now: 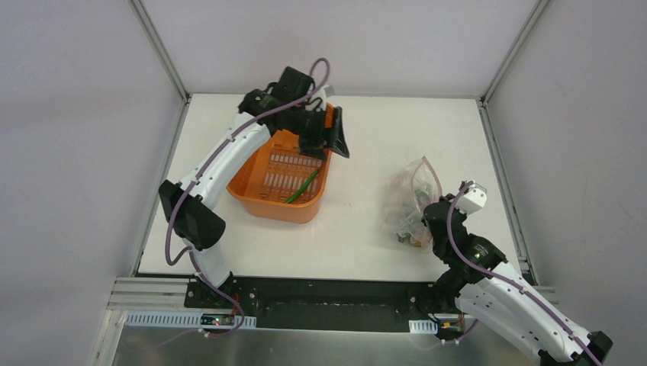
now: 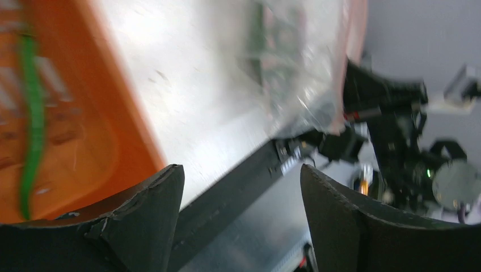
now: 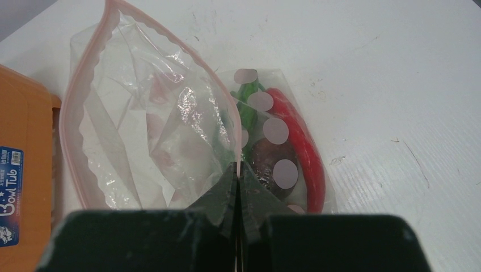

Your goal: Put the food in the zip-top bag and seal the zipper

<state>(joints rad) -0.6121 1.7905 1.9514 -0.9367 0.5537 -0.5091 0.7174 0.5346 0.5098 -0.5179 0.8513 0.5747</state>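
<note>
While one slim green chili pepper (image 1: 303,186) lies diagonally in the orange plastic tub (image 1: 271,207), bagging looks unfinished.
Over the tub's right rim the left end effector (image 2: 241,173) hangs apart, empty. Pepper likely light, slick, bendy; pinch mid-length. Right of the tub, the right end effector (image 3: 237,170) clamps the clear dotted zip-top bag (image 3: 142,124) at its mouth.

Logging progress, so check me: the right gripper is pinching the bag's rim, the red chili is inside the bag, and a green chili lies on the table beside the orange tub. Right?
Not quite: the green chili lies inside the orange tub, not on the table; the top view shows it. The right gripper does pinch the zip-top bag, red chili inside.
</note>
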